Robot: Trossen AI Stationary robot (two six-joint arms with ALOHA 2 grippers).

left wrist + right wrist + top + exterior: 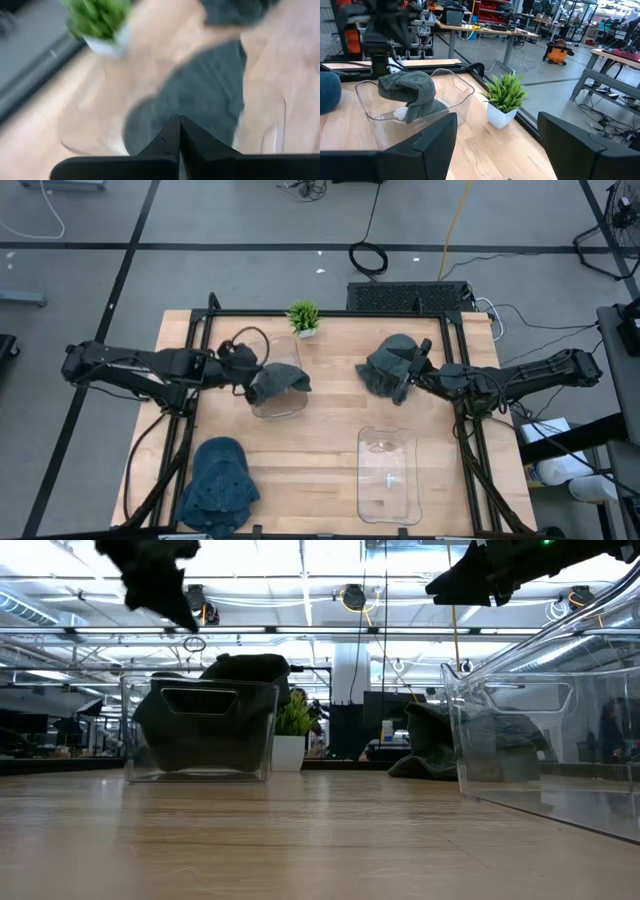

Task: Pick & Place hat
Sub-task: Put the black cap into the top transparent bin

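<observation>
A: High view first, where's the hat at? I see a grey hat [278,383] draped over the rim of the clear bin [277,406] near the little potted plant [303,317].

B: Yep, half in, half hanging over the edge. Left hand [243,369] sits right beside it, fingers clenched together with nothing between them.

A: And the other side?

B: Right hand [418,363] hovers over a second grey hat [385,367] lying on the tabletop [320,440], fingers spread, nothing grasped. There's also a blue hat [217,473] at the near-left corner and an empty clear bin [388,476] near the front.
</observation>
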